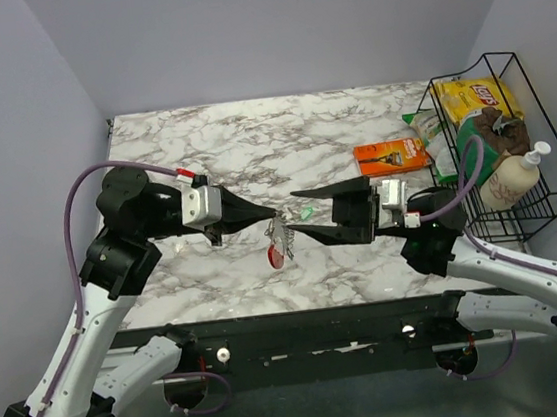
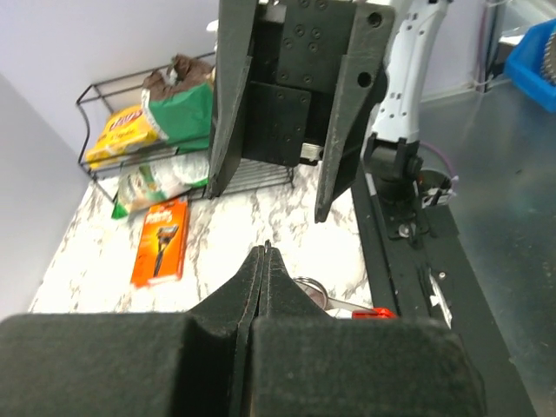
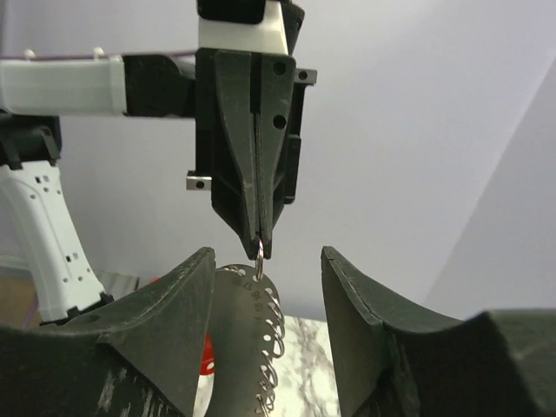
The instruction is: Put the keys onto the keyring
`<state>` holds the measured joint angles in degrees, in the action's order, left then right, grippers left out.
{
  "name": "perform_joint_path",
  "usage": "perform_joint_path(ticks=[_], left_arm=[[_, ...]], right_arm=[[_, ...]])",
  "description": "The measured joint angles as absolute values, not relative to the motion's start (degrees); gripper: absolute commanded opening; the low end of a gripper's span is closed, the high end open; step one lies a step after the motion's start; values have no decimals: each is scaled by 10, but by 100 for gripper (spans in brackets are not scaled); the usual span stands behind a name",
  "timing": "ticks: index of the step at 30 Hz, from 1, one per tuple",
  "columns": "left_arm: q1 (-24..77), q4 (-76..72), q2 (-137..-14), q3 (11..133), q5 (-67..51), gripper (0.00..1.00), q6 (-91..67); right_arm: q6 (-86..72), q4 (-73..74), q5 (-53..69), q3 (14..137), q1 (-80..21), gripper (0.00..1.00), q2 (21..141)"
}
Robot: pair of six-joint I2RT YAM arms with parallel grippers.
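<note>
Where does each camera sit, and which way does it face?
Top external: above and behind the bases, looking down on the table; both arms show.
Left wrist: on the left arm, facing the open right gripper; own shut fingers below.
Right wrist: faces the left gripper pinching the keyring; own open fingers below.
Shared: both wrist views face each other.

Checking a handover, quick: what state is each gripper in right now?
Left gripper: shut, pinching the keyring at its tips.
Right gripper: open, holding nothing.
</note>
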<state>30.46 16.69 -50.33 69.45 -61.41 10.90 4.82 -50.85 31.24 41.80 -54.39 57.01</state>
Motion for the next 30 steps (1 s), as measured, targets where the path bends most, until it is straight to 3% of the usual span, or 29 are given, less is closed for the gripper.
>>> perform_joint_path(ticks=[8, 10, 26, 30], left_arm=[[305, 360, -531, 770, -548, 0, 218], [305, 394, -536, 782, -535, 0, 236], [305, 478, -544, 802, -505, 0, 291], [305, 481, -543, 801, -505, 0, 292]], right_arm=[[106, -353, 324, 507, -544, 59, 609], [112, -327, 331, 525, -544, 55, 624], [136, -259, 356, 535, -544, 41, 654], [135, -255, 363, 545, -544, 29, 668]])
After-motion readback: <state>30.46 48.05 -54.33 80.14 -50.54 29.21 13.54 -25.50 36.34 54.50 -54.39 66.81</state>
